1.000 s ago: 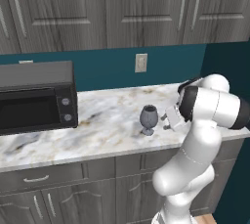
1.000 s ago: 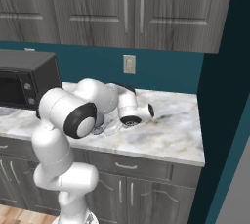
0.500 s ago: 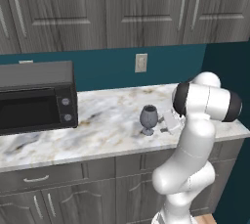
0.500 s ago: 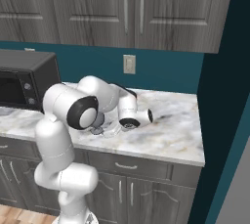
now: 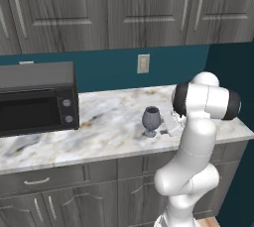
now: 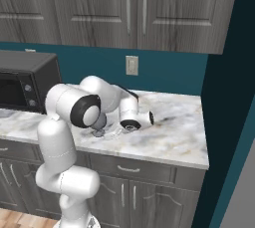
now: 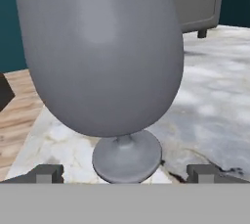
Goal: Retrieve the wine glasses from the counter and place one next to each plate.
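A smoky grey wine glass (image 5: 151, 120) stands upright on the marble counter (image 5: 99, 134), near its front edge. My gripper (image 5: 166, 126) is low on the counter just right of the glass and points at it. In the hand view the glass (image 7: 102, 56) is very close, its round foot sitting between my two fingertips (image 7: 46, 174); the gripper (image 7: 124, 175) is open and not touching it. From the right, my arm hides most of the glass (image 6: 99, 123), and the gripper (image 6: 115, 131) lies beside its foot. The plates are out of view.
A black microwave (image 5: 35, 97) stands at the counter's left. Dark wood-grain wall cabinets (image 5: 124, 8) hang above, with an outlet (image 5: 143, 63) on the teal wall. The counter (image 6: 174, 132) ends at a teal side wall (image 6: 224, 122) on the right.
My arm has folded and swung its elbow, bringing the hand lower and closer to the glass. The glass has not moved and the jaws stay open.
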